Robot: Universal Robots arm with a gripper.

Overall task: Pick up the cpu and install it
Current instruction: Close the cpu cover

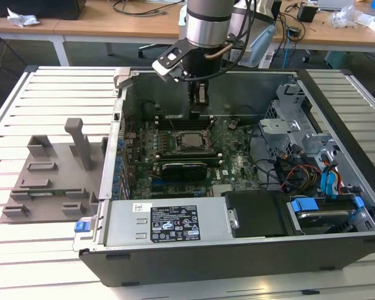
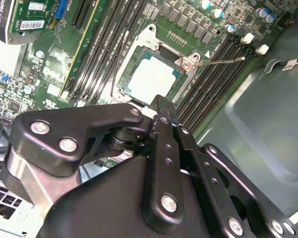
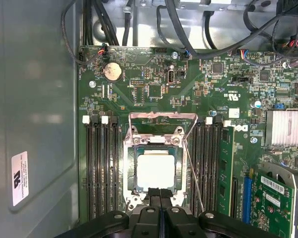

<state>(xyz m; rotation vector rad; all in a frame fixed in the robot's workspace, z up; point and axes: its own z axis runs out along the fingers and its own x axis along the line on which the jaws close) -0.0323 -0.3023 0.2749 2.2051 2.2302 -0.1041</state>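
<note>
The cpu [image 3: 155,170], a small square chip with a silvery top, lies flat in the open socket of the green motherboard [image 3: 154,84]; it also shows in the second wrist view as cpu [image 2: 153,74] and in the exterior view as cpu [image 1: 189,140]. The socket's metal load plate [image 3: 162,121] stands flipped back, and its thin lever [image 3: 193,173] is raised. My gripper [image 1: 199,111] hangs inside the case above the socket's far side. Its black fingers [image 3: 154,194] are pressed together with nothing between them, just past the chip's edge.
The open computer case [image 1: 175,250] lies on a slatted white table. A graphics card [image 1: 184,167] sits nearer than the socket, and memory slots [image 3: 102,168] flank it. Drive cages and cables [image 1: 300,169] fill the exterior view's right. A grey pegged tray [image 1: 50,181] stands at its left.
</note>
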